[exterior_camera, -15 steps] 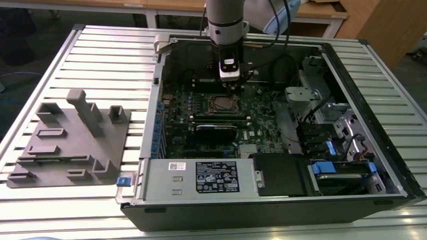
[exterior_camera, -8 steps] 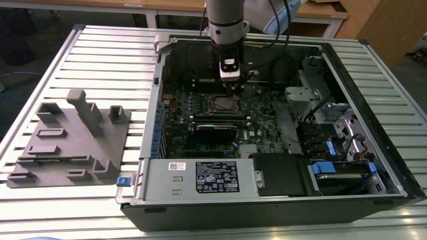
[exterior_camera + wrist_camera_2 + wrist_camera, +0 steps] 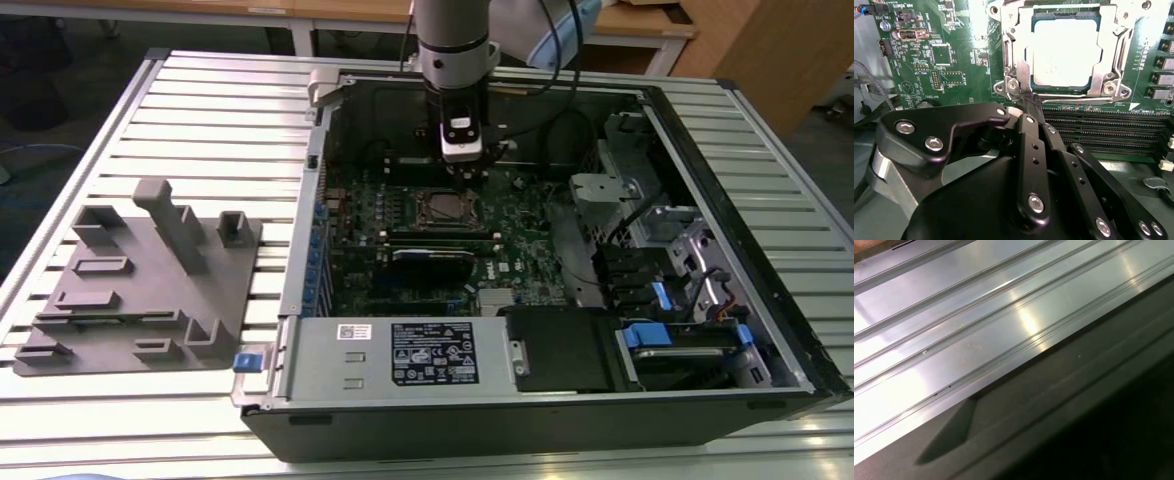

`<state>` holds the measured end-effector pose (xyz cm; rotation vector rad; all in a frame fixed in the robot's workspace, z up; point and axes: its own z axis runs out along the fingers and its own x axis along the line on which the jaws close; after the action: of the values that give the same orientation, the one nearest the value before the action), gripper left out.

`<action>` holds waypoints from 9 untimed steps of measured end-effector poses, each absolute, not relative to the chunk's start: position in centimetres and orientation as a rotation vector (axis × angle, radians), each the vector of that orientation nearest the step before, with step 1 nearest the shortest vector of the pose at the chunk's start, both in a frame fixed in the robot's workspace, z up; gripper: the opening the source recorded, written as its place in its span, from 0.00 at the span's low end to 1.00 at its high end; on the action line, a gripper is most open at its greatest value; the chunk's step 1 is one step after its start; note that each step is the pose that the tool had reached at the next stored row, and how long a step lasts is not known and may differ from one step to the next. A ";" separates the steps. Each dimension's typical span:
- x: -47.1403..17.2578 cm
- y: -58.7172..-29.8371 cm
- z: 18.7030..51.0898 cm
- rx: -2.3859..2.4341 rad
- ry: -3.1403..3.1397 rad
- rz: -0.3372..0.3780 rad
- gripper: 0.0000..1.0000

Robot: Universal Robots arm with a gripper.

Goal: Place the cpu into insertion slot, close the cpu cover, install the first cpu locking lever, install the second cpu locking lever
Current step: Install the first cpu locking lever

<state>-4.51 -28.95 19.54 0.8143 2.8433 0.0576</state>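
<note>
A black two-fingered gripper (image 3: 1029, 106) on a grey robot arm hangs low inside an open black desktop computer case (image 3: 798, 350), which lies on its side on a ribbed aluminium table (image 3: 200, 110). In the second wrist view, the small flat square cpu (image 3: 1066, 52) with its dull silver-grey top sits in the insertion slot (image 3: 447, 207), the square dark socket set into the green circuit board (image 3: 954, 55). The cpu cover (image 3: 1102, 80), a thin silver metal frame with a cut-out centre, lies flat around the chip's edges. The jaws are drawn narrow, their tips nearly meeting just beside one corner of that frame. Whether they pinch anything there cannot be told. Long narrow black memory slots (image 3: 1104, 125) run beside the socket, near the fingers. In the exterior view, a grey moulded fixture block (image 3: 134, 280) rests on the table at the exterior view's left, apart from the case. The first wrist view takes in the table's shiny ribs (image 3: 979, 330) and a dark edge beside them.
</note>
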 end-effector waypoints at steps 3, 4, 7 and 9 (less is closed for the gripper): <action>-4.5 -28.9 19.6 0.814 2.843 0.057 0.11; -4.5 -28.9 19.5 0.814 2.843 0.057 0.11; -4.5 -28.9 19.6 0.814 2.844 0.057 0.11; -4.5 -28.9 19.7 0.815 2.843 0.060 0.11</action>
<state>-4.48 -28.88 19.67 0.8150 2.8434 0.0596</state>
